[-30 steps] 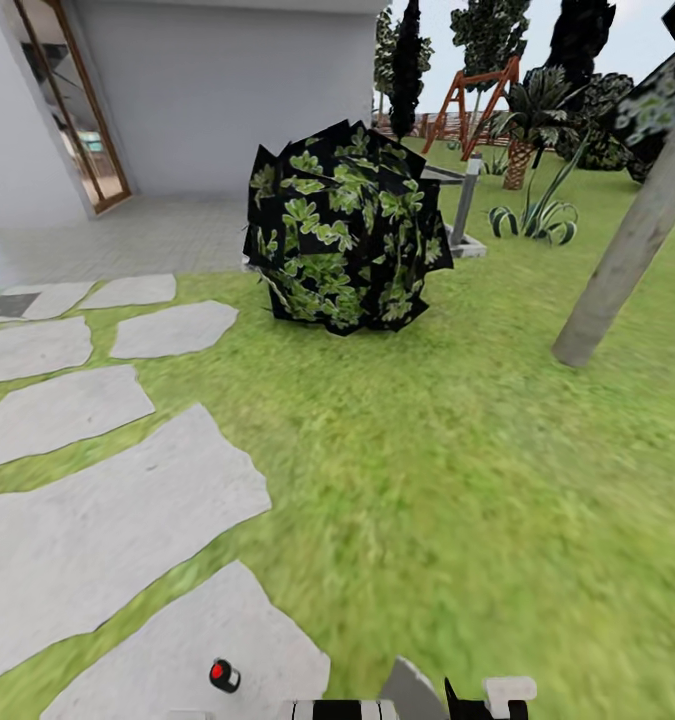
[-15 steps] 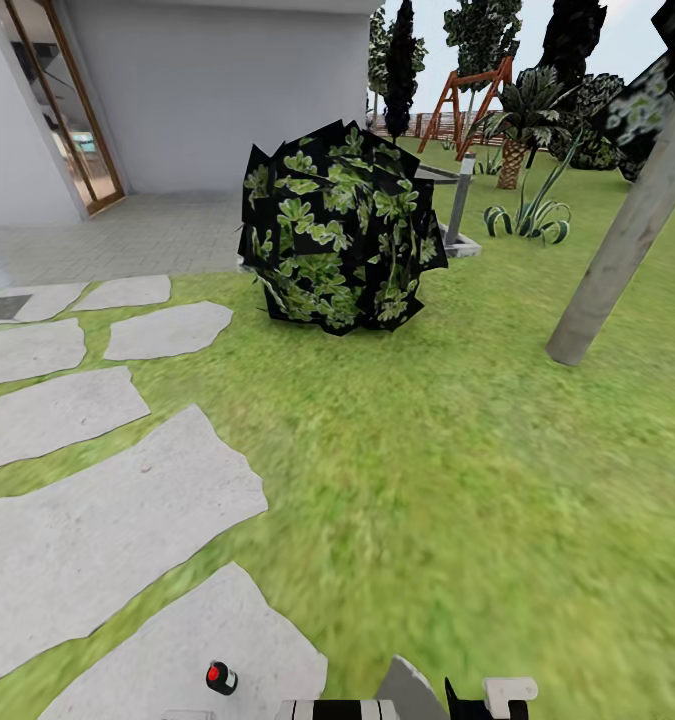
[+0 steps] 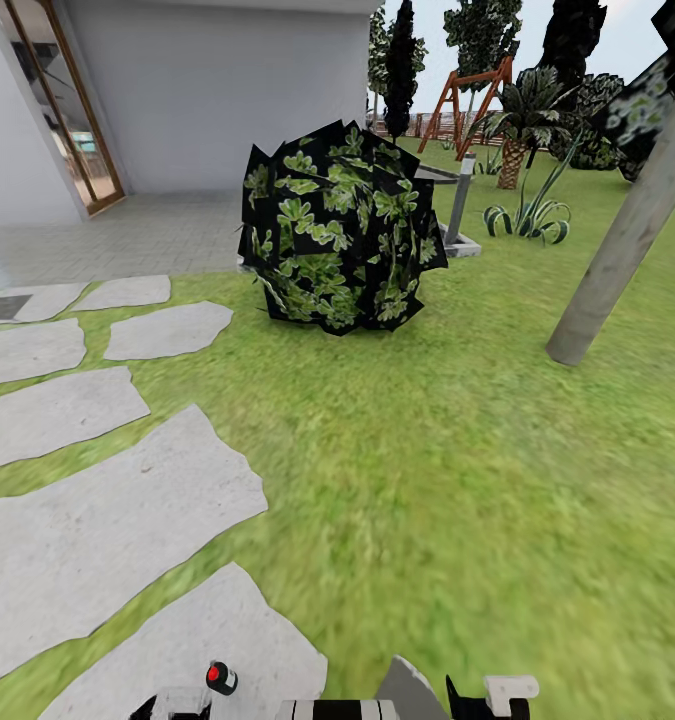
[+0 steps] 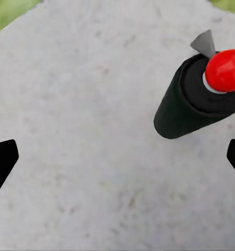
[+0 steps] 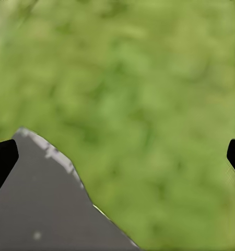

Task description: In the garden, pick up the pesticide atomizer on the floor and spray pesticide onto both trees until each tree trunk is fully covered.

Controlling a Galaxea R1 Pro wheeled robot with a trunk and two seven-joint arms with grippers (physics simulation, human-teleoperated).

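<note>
Pick-up step. The spray bottle (image 4: 193, 97) is seen upright on a grey paving stone (image 3: 127, 520), just in front of the robot's base, red cap up. Left gripper (image 4: 117, 157) jaws are held wide open above the stone, bottle off-centre near one finger. Jaws should be centred on the black body, lowered, then closed below the cap. Right gripper (image 5: 117, 151) jaws are open over grass (image 3: 457, 470). Nearest tree trunk (image 3: 622, 240) stands well apart, front right.

Tree trunk (image 3: 617, 250) top cut off
</note>
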